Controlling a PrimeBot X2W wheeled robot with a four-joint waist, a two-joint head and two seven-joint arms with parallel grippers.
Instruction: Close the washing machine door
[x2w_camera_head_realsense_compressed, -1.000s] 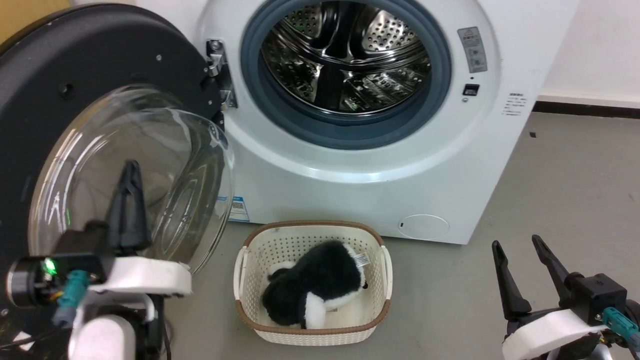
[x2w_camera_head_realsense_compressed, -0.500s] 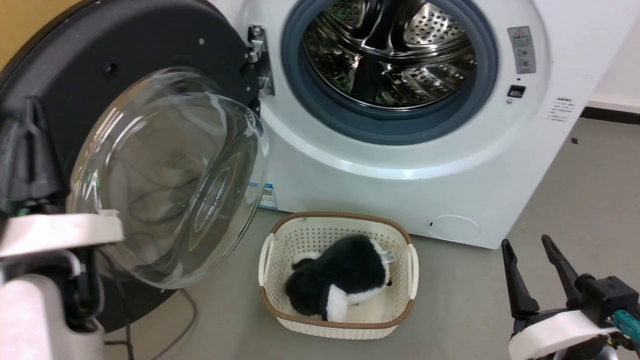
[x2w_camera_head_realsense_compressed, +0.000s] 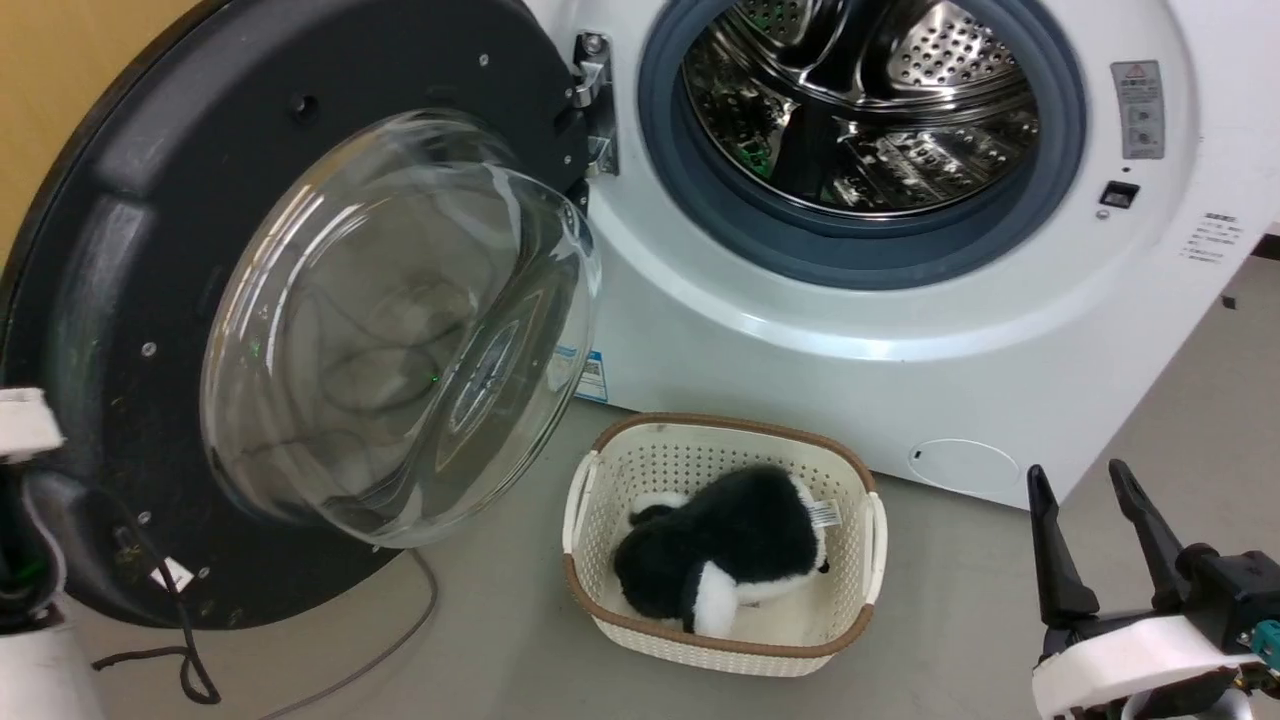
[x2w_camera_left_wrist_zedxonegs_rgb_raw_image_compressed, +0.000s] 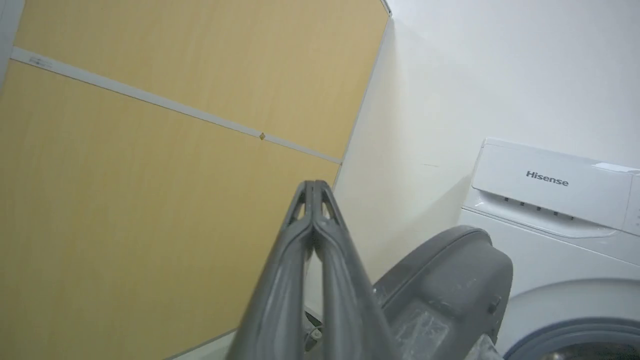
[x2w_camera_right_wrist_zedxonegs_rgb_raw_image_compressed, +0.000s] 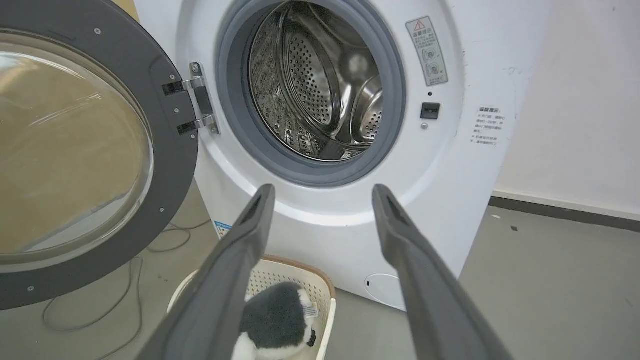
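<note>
We find the washing machine door (x2w_camera_head_realsense_compressed: 150, 250) wide open, hanging on its hinge at the left of the washing machine (x2w_camera_head_realsense_compressed: 800, 370). The left gripper (x2w_camera_left_wrist_zedxonegs_rgb_raw_image_compressed: 312, 187), left of the machine, has its fingers pressed together and is empty. The right gripper (x2w_camera_head_realsense_compressed: 1078, 470), before the machine's lower right corner, has its fingers spread and is empty.

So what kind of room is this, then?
Probably a laundry corner, at home or in a test lab: a white front-loading washing machine with its door swung open, and a laundry basket on the grey floor before it.
</note>
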